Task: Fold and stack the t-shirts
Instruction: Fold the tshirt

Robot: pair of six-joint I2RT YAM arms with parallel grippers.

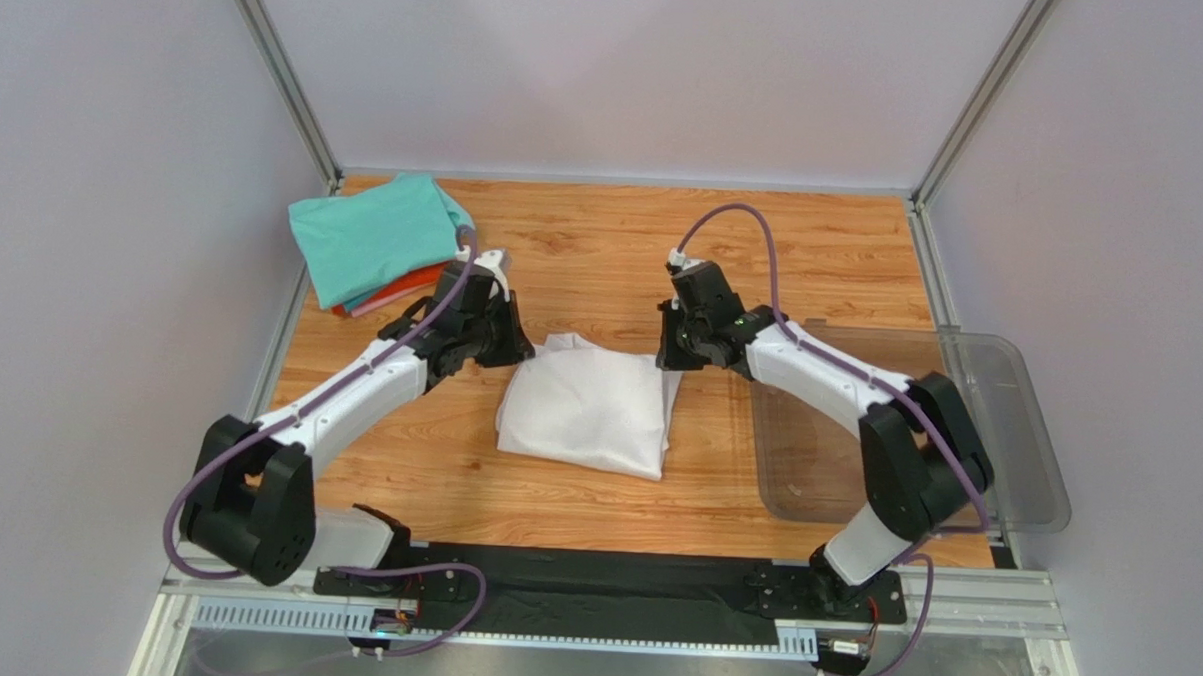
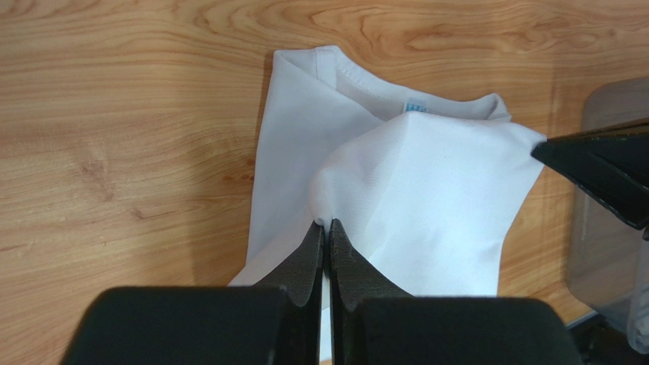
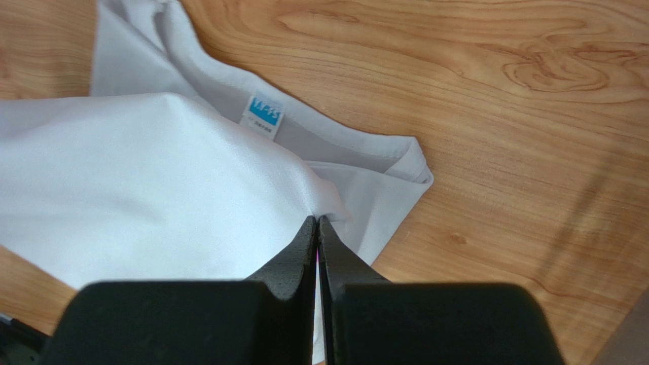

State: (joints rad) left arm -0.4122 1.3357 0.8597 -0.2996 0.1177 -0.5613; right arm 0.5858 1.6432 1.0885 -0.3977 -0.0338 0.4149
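Top: white t-shirt lies mid table; where I grip it is hard to see. Left wrist: my left gripper pinched tight on a raised fold, hem cut off. Right wrist: right gripper clamped on cloth nr blue neck label.

The left arm and right arm are wearing smooth white shells between bulky matte-black joint housings, with the largest black blocks sitting at eight and four o'clock in the overhead view. A thin purple cable is trailing in loose loops along each arm, and a flat black base plate is spanning six o'clock. The left gripper and right gripper are showing matte-black fingers, each tapering from a broad body to a narrow wedge.
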